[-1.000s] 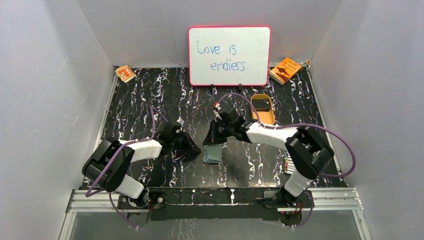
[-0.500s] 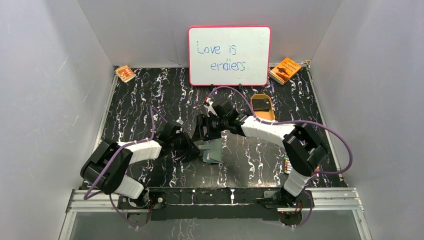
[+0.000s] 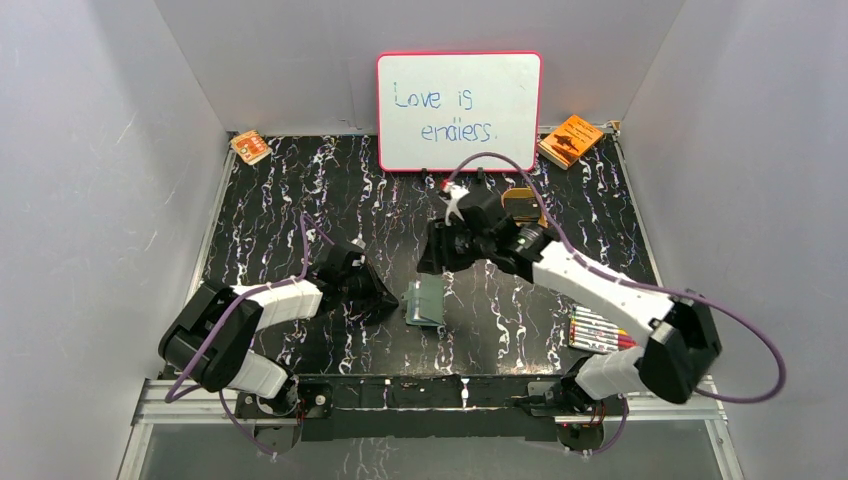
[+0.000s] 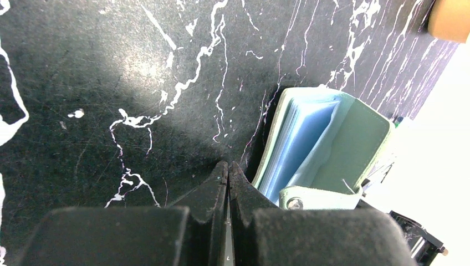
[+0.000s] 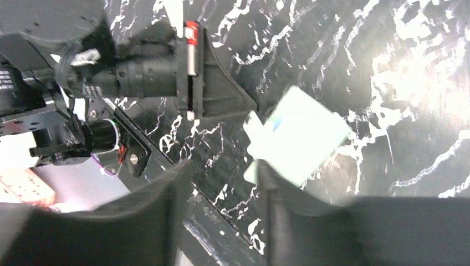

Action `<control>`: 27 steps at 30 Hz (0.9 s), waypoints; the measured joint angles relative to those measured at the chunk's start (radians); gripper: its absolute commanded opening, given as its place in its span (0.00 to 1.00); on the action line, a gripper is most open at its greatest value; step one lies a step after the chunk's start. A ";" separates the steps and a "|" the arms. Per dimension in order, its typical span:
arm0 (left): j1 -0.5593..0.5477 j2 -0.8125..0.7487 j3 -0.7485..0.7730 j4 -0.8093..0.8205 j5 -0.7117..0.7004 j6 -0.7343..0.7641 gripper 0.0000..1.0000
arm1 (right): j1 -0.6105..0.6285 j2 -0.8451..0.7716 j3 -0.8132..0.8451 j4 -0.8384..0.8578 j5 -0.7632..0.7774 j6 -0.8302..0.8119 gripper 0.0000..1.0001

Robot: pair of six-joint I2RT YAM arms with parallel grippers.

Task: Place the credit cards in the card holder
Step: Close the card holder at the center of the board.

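A black table (image 4: 111, 83) veined with white, seen from above and from both wrist cameras.

The left gripper (image 4: 228, 166) lies low over the table with its jaws pressed together and nothing visible between them. Just to the right of those closed jaws, close by but not touching them, lies the card holder (image 4: 327, 138). It is open, showing pale blue pockets, with a grey-green flap folded up on its far side and a snap tab at its near edge. The view into the pockets is poor, so it is unclear whether a credit card sits inside.

The right gripper (image 5: 224, 183) hangs above the table with its jaws apart and nothing between them. In its wrist view the holder is a washed-out pale rectangle just beyond its fingertips, up and to the right. The left gripper's closed tips point at the holder from the other side.

From above, the holder lies between the two grippers.
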 measured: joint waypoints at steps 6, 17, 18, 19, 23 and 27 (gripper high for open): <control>0.000 -0.013 0.002 -0.022 -0.014 0.002 0.00 | -0.013 -0.069 -0.178 0.017 0.034 0.019 0.14; 0.000 -0.020 -0.001 -0.031 -0.023 0.005 0.00 | -0.007 0.201 -0.180 0.150 -0.076 0.073 0.10; 0.000 -0.021 -0.003 -0.029 -0.023 0.005 0.00 | -0.005 0.217 -0.172 0.154 -0.079 0.076 0.10; 0.000 -0.024 -0.003 -0.030 -0.024 0.005 0.00 | -0.003 0.235 -0.164 0.159 -0.080 0.077 0.10; 0.000 -0.061 -0.015 -0.063 -0.055 0.004 0.00 | 0.002 0.290 -0.144 0.166 -0.079 0.082 0.14; 0.000 -0.121 -0.019 -0.149 -0.114 0.005 0.10 | 0.008 0.327 -0.136 0.165 -0.074 0.087 0.17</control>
